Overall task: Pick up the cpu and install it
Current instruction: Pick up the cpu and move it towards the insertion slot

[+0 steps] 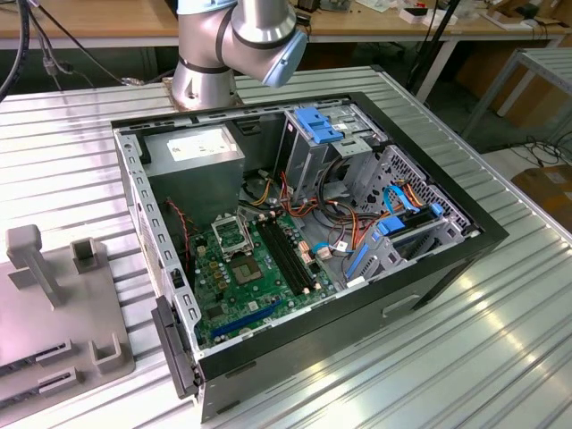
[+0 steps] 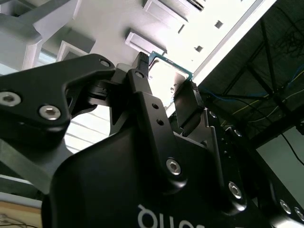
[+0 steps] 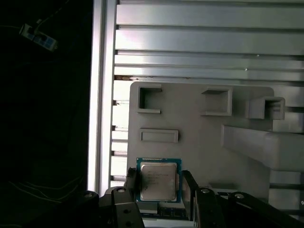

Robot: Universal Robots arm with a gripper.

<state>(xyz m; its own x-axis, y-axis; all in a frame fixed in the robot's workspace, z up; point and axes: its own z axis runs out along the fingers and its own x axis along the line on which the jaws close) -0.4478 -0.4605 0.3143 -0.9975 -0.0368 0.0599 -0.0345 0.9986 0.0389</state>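
While the gripper [image 3: 159, 185] is pinching the cpu [image 3: 158, 180] by two opposite edges between its jaws, the chip is showing its silver top, with a grey holder tray [image 3: 190, 123] lying behind it on the slatted metal worktop [image 3: 209, 42]. At the exterior view's lower left, that tray [image 1: 36, 349] is sitting beside the open computer case [image 1: 304, 241].

A black computer case [image 1: 313, 357] lies open on a ridged metal table [image 1: 465, 357]. Inside the case sit a grey power box [image 1: 192, 147], blue holders [image 1: 322, 125] and coloured wires [image 1: 344, 219]. A grey tray [image 1: 36, 340] with slots rests on the table beside the case, on the exterior view's left.
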